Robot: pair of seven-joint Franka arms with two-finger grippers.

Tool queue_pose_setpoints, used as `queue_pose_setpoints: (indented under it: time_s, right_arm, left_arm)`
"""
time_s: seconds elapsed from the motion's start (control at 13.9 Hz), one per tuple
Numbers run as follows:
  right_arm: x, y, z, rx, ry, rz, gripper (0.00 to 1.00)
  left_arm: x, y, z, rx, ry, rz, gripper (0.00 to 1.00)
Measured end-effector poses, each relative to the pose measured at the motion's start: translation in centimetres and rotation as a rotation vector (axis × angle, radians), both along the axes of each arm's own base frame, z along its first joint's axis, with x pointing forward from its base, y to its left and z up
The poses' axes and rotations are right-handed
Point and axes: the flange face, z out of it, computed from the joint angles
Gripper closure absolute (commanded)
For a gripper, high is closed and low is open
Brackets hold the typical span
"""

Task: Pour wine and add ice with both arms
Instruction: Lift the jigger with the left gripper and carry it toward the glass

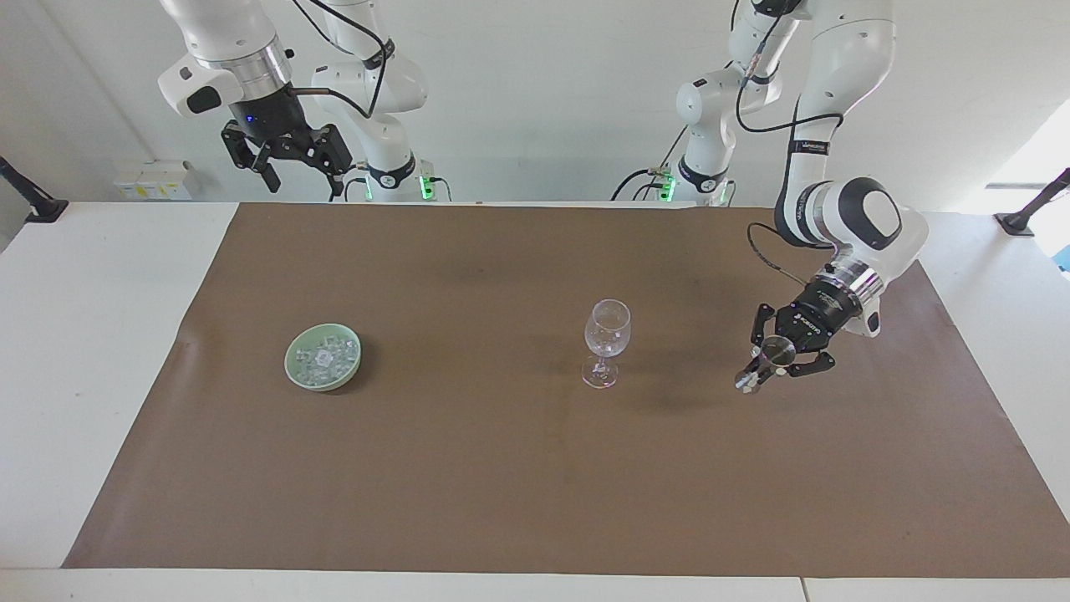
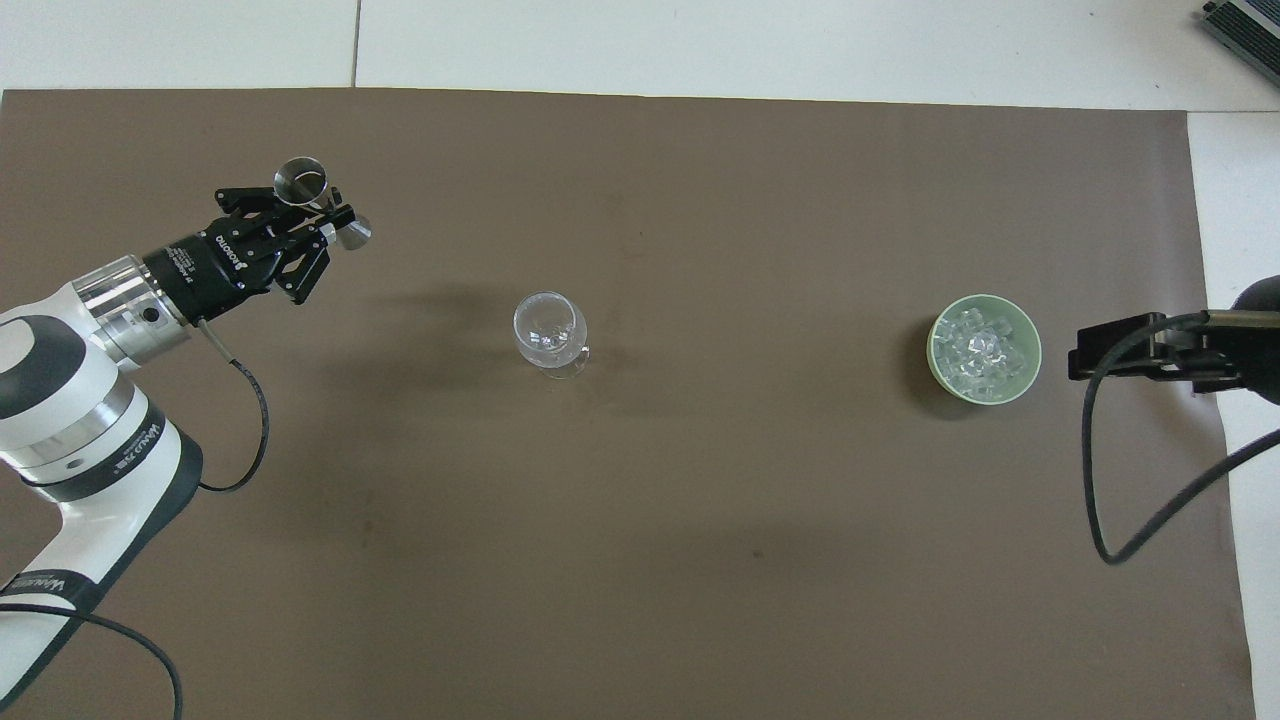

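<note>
Seemingly little of the task is finished yet: the clear stemmed wine glass [image 1: 607, 343] stands upright near the middle of the brown paper mat [image 1: 518, 468] on the white desk [image 1: 100, 334], and it looks empty of both wine and ice. The ice [image 1: 324, 354], a heap of small clear cubes, lies in a shallow pale green bowl [image 1: 294, 368] toward the right arm's end of the desk, well apart from the glass.

The left tool [image 1: 773, 361] is closed tight on a small shiny metal measuring cup [image 2: 318, 200], a double-ended jigger, and holds it up over the mat toward the left arm's end, apart from the glass. Pouring appears to be the step in hand, with the cup not yet over the glass.

The right tool [image 1: 288, 163] hangs high over the right arm's end of the desk with its fingers spread wide and nothing between them; that arm waits. The bowl of ice sits well below it, so adding ice is left to do.
</note>
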Motion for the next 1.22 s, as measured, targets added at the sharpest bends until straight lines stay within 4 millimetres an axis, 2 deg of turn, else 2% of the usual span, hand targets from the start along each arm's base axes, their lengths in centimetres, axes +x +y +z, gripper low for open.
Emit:
queue_pose_setpoints:
  time_s: [0.36,1.22]
  right_arm:
    - [0.0,0.0,0.0,0.000,0.000,0.000,0.00]
    - [0.0,0.0,0.0,0.000,0.000,0.000,0.00]
  left_arm:
    - [-1.0,-3.9,1.3,-0.002,0.003,-0.058,1.00]
    - [-2.4,-11.1,1.2,0.052,-0.040,-0.175,1.00]
